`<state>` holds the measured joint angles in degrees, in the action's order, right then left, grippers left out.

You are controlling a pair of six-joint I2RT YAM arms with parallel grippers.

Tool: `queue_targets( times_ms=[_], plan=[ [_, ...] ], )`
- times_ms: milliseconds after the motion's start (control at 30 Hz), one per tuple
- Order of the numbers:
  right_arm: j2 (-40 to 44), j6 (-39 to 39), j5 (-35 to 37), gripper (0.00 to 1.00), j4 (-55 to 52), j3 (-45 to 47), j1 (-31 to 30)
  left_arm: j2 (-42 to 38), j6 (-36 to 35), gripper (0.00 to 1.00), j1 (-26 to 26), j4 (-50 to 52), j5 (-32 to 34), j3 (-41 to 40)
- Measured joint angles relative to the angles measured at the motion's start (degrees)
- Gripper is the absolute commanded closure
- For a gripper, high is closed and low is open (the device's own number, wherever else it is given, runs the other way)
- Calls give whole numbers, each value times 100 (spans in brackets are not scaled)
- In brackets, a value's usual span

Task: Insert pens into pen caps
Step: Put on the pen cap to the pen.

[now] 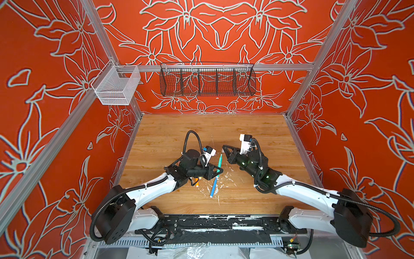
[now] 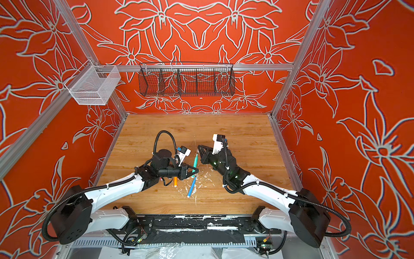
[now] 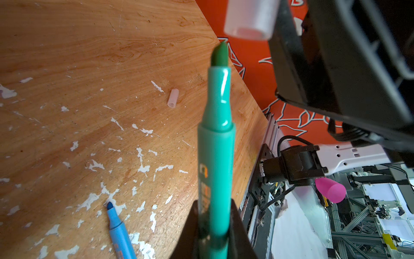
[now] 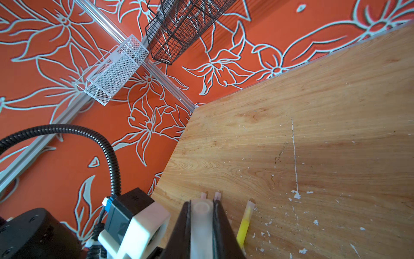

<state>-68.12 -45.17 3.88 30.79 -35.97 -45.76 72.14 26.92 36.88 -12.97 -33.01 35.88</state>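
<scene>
My left gripper point(image 1: 220, 171) point(image 3: 214, 235) is shut on the green pen point(image 1: 220, 162) point(image 3: 216, 145), whose bare tip points away from the jaws. My right gripper point(image 1: 223, 146) point(image 4: 201, 206) is shut on a translucent pen cap point(image 4: 201, 222) point(image 3: 249, 19). In the left wrist view the cap's open mouth hangs just beyond the pen tip, with a small gap between them. A blue pen point(image 1: 214, 186) point(image 3: 118, 231) and an orange pen point(image 1: 197, 181) lie uncapped on the table near the left arm. A loose cap point(image 3: 173, 98) lies on the wood. A capped yellow pen point(image 4: 245, 222) lies beside the right jaws.
The wooden table point(image 1: 246, 134) is flecked with white paint chips round the middle. A white mesh basket point(image 1: 116, 86) hangs on the left side rail and a black wire basket point(image 1: 207, 81) on the back rail. Two pale tube ends point(image 4: 210, 195) show just past the right fingertips.
</scene>
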Motion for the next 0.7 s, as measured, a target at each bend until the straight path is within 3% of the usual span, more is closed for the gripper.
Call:
queue_targets(
  times_ms=[700],
  plan=[
    [-66, -66, -7, 90, 66, 2, -142, -83, -13, 100, 0, 22, 0, 0]
  ],
)
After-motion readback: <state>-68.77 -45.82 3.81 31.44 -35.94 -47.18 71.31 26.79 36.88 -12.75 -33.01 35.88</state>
